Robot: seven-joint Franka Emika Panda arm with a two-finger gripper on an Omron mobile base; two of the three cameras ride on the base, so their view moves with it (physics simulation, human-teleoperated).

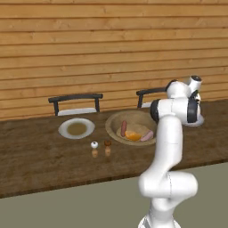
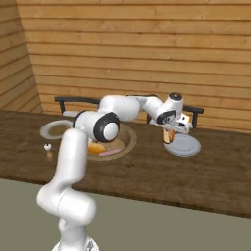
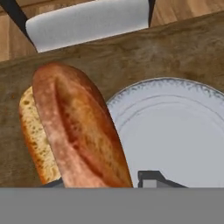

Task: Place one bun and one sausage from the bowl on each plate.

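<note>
gripper (image 2: 170, 133): clamped on bun (image 3: 76, 127) | bun: between the fingertips, hanging over table beside right plate's (image 3: 175, 131) rim | bowl (image 1: 116, 120): well apart

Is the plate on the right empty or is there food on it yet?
Empty. The hand view shows the plate bare, and the bun in the pincer hangs above the table beside its rim.

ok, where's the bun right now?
In the claw, held just above the left edge of the right-hand plate in the right base view, right of the bowl.
</note>
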